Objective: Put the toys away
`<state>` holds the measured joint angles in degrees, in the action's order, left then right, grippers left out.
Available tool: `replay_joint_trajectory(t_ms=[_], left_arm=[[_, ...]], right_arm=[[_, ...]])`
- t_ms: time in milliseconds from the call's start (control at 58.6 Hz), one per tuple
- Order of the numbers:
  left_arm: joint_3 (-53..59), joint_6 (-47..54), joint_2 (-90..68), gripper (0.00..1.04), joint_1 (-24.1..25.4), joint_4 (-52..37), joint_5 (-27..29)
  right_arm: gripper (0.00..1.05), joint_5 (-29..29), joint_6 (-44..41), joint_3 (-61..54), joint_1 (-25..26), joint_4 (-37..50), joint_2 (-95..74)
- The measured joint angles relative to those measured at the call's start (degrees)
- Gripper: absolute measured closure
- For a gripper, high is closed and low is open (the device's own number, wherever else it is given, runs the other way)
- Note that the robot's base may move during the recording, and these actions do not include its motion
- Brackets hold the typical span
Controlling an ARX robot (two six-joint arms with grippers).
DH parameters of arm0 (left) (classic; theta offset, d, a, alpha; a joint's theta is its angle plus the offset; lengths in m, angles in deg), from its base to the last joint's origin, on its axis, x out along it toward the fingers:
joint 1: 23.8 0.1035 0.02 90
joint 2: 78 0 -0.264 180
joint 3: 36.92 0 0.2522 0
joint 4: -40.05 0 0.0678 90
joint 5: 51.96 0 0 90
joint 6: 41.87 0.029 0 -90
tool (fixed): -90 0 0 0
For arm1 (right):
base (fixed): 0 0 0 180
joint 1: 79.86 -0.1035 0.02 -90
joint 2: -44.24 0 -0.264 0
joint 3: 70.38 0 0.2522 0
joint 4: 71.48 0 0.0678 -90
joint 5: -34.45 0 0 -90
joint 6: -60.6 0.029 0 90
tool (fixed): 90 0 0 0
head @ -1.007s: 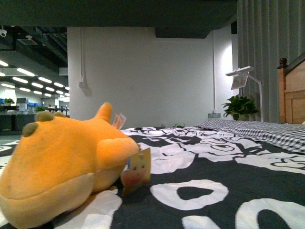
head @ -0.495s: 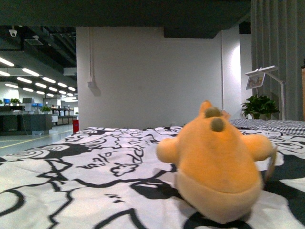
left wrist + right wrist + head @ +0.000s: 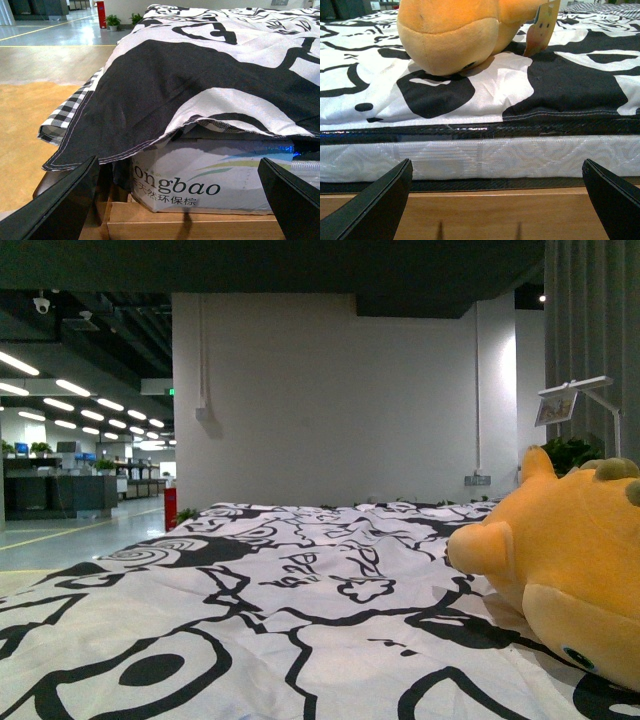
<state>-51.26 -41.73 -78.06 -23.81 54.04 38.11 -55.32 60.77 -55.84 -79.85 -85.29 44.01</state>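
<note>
Orange plush toy (image 3: pixel 455 30) lies on the bed (image 3: pixel 485 155), just behind its near edge, snout toward the right tool (image 3: pixel 492 200), which is spread wide. The left tool (image 3: pixel 180 200), likewise spread, faces only overhanging quilt (image 3: pixel 200 75).

- Plush toy (image 3: pixel 570 570): one, orange-yellow.
- Paper tag (image 3: pixel 543 25): one, on the toy.
- Bedspread (image 3: pixel 250 600): one, black-and-white pattern.
- Mattress (image 3: pixel 520 155): one, white quilted side.
- Printed mattress end: one, under the bedspread's edge.
- Checked cloth (image 3: pixel 62 117): one.
- Lamp (image 3: pixel 575 400): one, white.
</note>
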Motion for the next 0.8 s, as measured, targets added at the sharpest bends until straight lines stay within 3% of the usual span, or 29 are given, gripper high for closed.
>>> replay_joint_trajectory(t_ms=[120,188,307,478,802], left_arm=[[0.00,0.00,0.00,0.06,0.00,0.00,-0.02],[0.00,0.00,0.00,0.06,0.00,0.00,-0.02],[0.00,0.00,0.00,0.06,0.00,0.00,-0.02],[0.00,0.00,0.00,0.06,0.00,0.00,-0.02],[0.00,0.00,0.00,0.06,0.00,0.00,-0.02]], right_arm=[[0.02,0.00,0.00,0.00,0.00,0.00,0.00],[0.02,-5.70,0.72,-0.04,-1.66,2.89,0.04],[0.02,-7.80,1.31,-0.02,-2.97,6.60,-2.27],[0.02,-8.15,1.36,0.37,-3.87,16.02,-12.33],[0.02,-12.11,-0.50,9.07,-10.49,35.45,-35.36]])
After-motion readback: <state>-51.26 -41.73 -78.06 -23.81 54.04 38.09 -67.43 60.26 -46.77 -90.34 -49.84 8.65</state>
